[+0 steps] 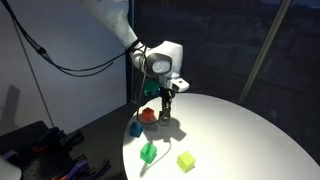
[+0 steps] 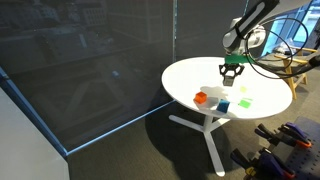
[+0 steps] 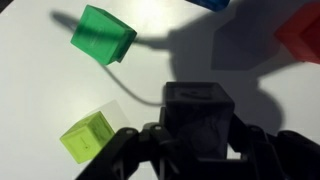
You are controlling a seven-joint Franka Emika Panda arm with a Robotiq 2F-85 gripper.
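while the gripper [image 3: 197,128] is clenched on a dark cube [image 3: 197,105], the cube hangs well above the round white table [image 1: 250,130]. in the wrist view a green block [image 3: 103,33] and a yellow-green block [image 3: 88,135] lie to one side. a red block [image 1: 148,115] and a blue block [image 1: 136,127] are close by. the hold looks best served by fingers square on opposite faces, the cube level, and any lowering straight down onto bare tabletop, apart from its neighbours.
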